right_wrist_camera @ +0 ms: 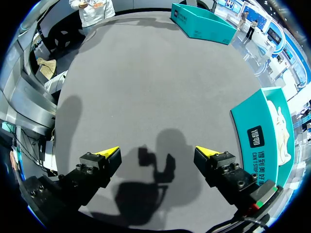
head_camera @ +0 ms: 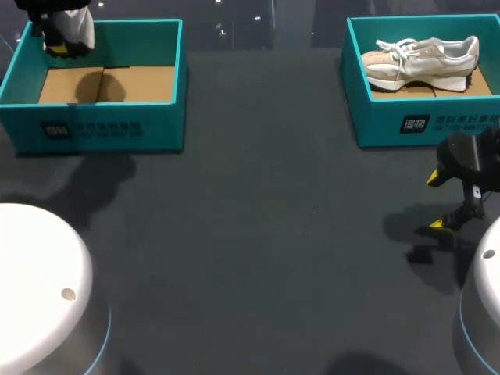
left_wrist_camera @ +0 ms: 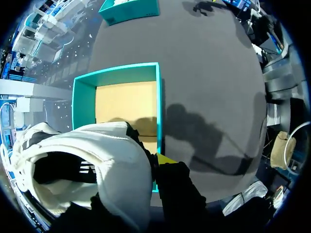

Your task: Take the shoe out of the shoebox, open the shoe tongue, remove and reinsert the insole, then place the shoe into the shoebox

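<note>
A white shoe (head_camera: 78, 27) hangs over the far left corner of the left teal shoebox (head_camera: 101, 129), with my left gripper (head_camera: 61, 48) shut on it. In the left wrist view the shoe (left_wrist_camera: 102, 160) fills the space beside the one yellow fingertip (left_wrist_camera: 165, 158) that shows, above the box's cardboard floor (left_wrist_camera: 126, 102). A second pale sneaker (head_camera: 422, 61) sits upright in the right teal shoebox (head_camera: 391, 129). My right gripper (head_camera: 434, 201) stands open and empty near the table's right edge, in front of that box (right_wrist_camera: 257, 131); its fingers (right_wrist_camera: 109, 153) are wide apart.
The dark table (head_camera: 266, 219) stretches between the two boxes. White rounded arm bases sit at the near left (head_camera: 39, 281) and near right (head_camera: 484, 312). From the right wrist, the left box (right_wrist_camera: 204, 22) shows at the far side.
</note>
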Available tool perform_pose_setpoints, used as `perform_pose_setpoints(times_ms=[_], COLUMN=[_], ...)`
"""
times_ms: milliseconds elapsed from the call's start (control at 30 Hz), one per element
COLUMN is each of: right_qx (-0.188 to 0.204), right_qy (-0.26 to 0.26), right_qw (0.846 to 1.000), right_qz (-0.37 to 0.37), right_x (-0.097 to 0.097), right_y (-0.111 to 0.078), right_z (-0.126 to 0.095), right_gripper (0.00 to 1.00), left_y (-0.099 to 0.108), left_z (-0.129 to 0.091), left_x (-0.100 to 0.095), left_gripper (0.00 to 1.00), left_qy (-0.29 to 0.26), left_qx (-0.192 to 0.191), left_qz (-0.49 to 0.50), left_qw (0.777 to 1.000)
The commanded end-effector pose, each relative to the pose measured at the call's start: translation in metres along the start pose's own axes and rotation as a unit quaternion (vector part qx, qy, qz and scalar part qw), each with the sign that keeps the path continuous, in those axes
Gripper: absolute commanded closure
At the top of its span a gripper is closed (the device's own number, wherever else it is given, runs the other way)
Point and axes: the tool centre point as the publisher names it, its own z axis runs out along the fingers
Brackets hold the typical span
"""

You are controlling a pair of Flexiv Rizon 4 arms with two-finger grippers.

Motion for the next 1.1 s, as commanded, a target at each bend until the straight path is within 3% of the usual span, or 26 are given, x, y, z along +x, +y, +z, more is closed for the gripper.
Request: perform_pose_setpoints(times_ms=[33, 200, 667, 800, 933, 1100], right_qx=[0.002, 0.002, 0.002, 0.002, 0.002, 0.002], right_qy=[-0.001, -0.001, -0.001, -0.001, -0.001, -0.001], right_qw=[1.0, 1.0, 1.0, 1.0, 1.0, 1.0], right_qz=[0.001, 0.001, 0.001, 0.001, 0.001, 0.001], right_x=[0.002, 0.002, 0.002, 0.002, 0.002, 0.002], right_y=[0.0, 0.0, 0.0, 0.0, 0.0, 0.0], right_z=[0.0, 0.0, 0.0, 0.0, 0.0, 0.0], right_gripper=[0.0, 0.0, 0.0, 0.0, 0.0, 0.0], left_y=[0.028, 0.059, 0.06, 0.071, 0.087, 0.112], left_z=[0.009, 0.014, 0.013, 0.015, 0.02, 0.025], left_x=[-0.019, -0.035, -0.034, -0.03, -0.035, -0.042], left_gripper=[1.0, 1.0, 1.0, 1.0, 1.0, 1.0], left_qy=[0.01, 0.019, 0.024, 0.042, 0.038, 0.011], left_qx=[0.02, 0.03, 0.041, 0.072, 0.073, 0.076], left_qz=[0.014, 0.052, 0.073, 0.199, 0.269, 0.421], left_qw=[1.0, 0.998, 0.996, 0.976, 0.96, 0.904])
